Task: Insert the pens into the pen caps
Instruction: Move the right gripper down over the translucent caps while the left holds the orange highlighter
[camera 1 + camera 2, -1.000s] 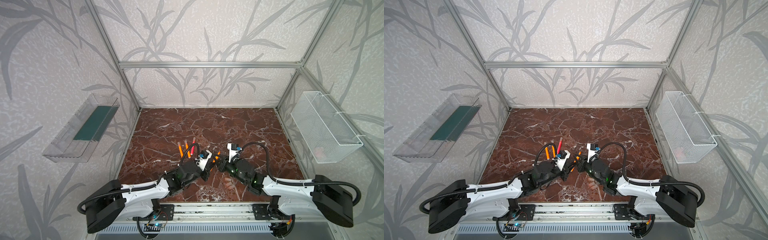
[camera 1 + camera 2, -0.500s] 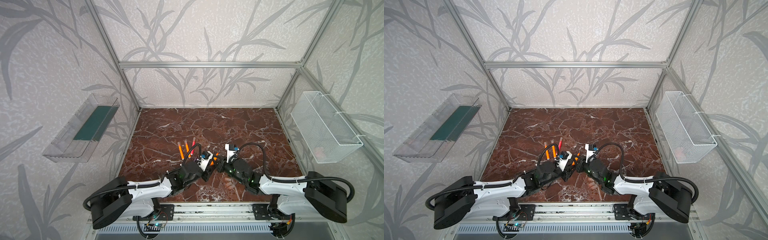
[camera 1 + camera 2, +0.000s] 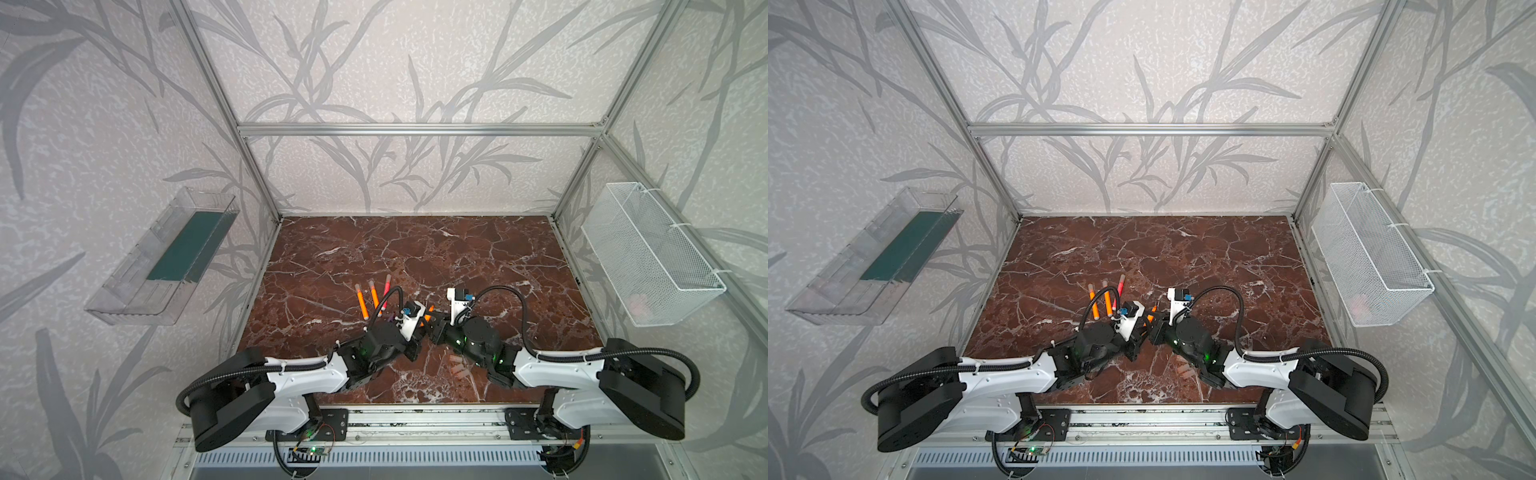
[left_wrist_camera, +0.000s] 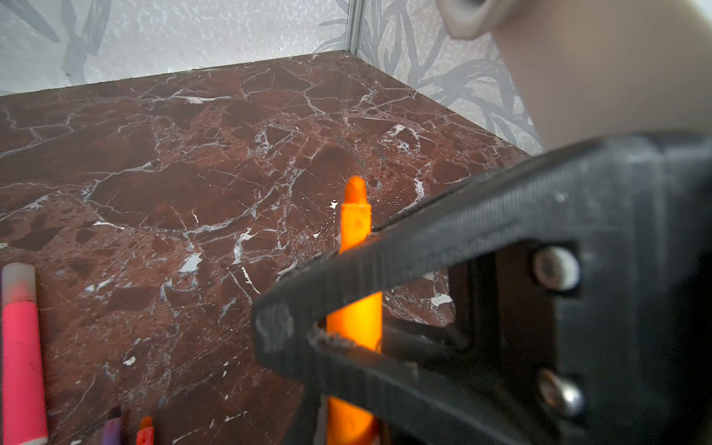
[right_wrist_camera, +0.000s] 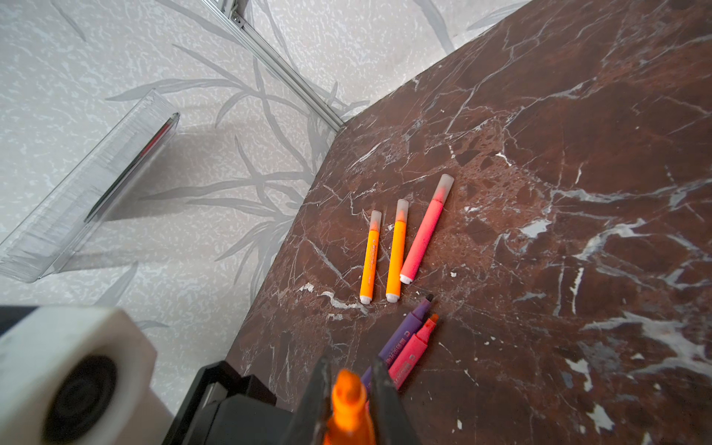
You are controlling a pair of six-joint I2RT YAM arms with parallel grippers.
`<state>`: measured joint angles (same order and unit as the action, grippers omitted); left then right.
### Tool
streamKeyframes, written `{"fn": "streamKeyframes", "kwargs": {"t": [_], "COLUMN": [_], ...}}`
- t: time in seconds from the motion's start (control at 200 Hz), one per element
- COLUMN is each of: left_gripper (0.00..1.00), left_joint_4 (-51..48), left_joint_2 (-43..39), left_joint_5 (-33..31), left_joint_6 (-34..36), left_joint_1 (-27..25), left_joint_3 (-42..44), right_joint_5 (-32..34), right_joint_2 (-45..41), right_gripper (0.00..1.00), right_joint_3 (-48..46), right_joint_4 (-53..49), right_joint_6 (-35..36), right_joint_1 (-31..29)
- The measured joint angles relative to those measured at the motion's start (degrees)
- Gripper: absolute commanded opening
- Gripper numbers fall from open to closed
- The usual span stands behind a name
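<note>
Left hand (image 4: 278, 331) is clenched on an orange pen (image 4: 356, 219), tip poking out past it so a cap can slide on. Right hand (image 5: 349, 370) straddles that tip; whether it grips, I cannot tell. Loose caps (image 3: 457, 371) lie on the tabletop (image 3: 415, 257) on the near side.

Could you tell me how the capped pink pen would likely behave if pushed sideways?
The capped pink pen is a round barrel lying flat on the smooth table, so it would probably roll. It looks like slim rigid plastic, likely light and stiff. It might bump the orange pen close beside it.
</note>
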<state>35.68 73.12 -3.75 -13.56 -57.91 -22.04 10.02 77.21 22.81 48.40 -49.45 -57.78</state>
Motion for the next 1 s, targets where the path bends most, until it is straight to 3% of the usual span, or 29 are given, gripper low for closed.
{"fn": "streamKeyframes", "kwargs": {"t": [0.095,0.22,0.545,0.765,1.0], "left_gripper": [0.0,0.0,0.0,0.0,0.0], "left_joint_4": [0.46,0.68,-9.09,-10.45,-11.93], "left_joint_2": [-0.02,-1.99,-12.63,-13.7,-16.9], "left_joint_5": [-1.75,-4.35,-10.99,-11.15,-10.93], "left_joint_6": [-0.07,-0.96,-3.89,-5.4,-6.23], "left_joint_1": [0.33,2.45,4.79,4.79,4.81], "left_joint_3": [0.04,1.29,8.33,8.98,9.84], "right_joint_5": [0.04,1.25,5.68,5.92,4.37], "right_joint_2": [-0.26,-3.96,-18.8,-19.82,-17.9], "right_gripper": [0.59,0.68,0.66,0.61,0.53], "right_joint_3": [0.37,1.7,6.1,6.1,5.99], "right_joint_4": [-0.94,-8.79,-40.37,-55.58,-64.59], "right_joint_6": [0.31,1.92,7.1,7.28,5.77], "right_joint_1": [0.02,0.0,-0.02,-0.04,-0.04]}}
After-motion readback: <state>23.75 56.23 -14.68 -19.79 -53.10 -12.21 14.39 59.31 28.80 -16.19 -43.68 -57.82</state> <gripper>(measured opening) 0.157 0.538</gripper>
